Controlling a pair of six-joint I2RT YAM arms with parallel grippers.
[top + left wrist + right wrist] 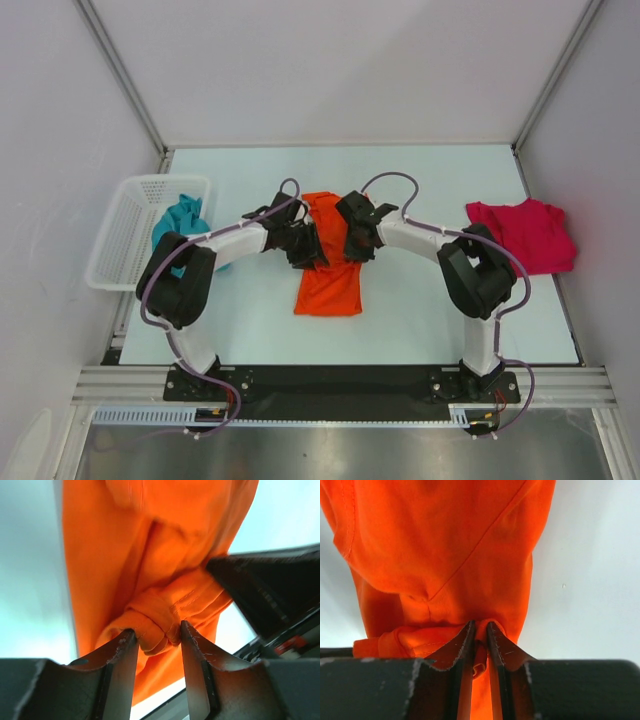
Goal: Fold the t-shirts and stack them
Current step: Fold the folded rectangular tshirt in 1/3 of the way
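Note:
The orange t-shirt (330, 285) lies as a long narrow strip in the middle of the table. My left gripper (303, 248) is at the strip's left edge and my right gripper (358, 243) at its right edge, facing each other. In the left wrist view the left gripper (157, 632) holds a thick wad of orange cloth (150, 555) between its tips. The right gripper (480, 625) pinches a thin fold of the same shirt (445, 540) in nearly closed jaws. The red t-shirt (525, 232) lies loosely folded at the right. The teal t-shirt (180, 222) hangs over the basket's edge.
A white mesh basket (125, 235) stands at the table's left edge. Grey walls close in on the left, right and back. The right gripper's black body (270, 590) shows close by in the left wrist view.

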